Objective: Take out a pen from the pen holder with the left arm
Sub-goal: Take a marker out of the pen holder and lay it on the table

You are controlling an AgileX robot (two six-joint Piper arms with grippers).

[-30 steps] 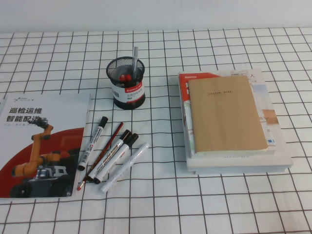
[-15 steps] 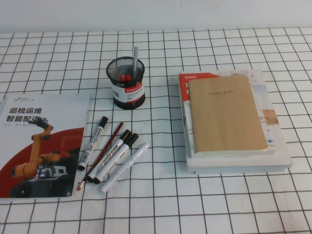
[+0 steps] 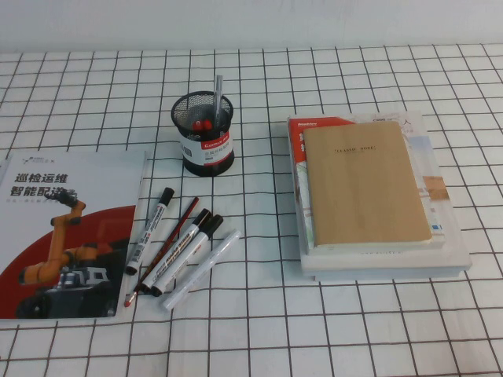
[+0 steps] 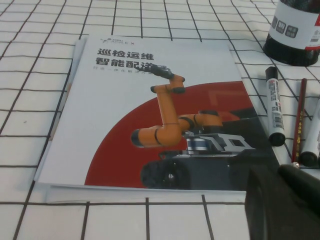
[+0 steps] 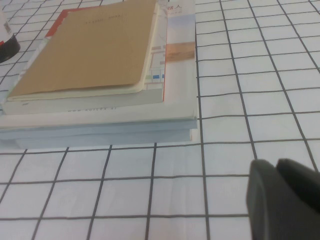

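Silver pen stands nearly upright in the black mesh pen holder, upper centre of the high view. The left gripper, fingers pressed together, hangs low over the near edge of the brochure, with the holder beyond the brochure's far corner. The right gripper, likewise closed, sits low before the book stack; the left arm looks the nearer.

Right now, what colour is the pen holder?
The pen holder is black mesh; clearest in the high view.
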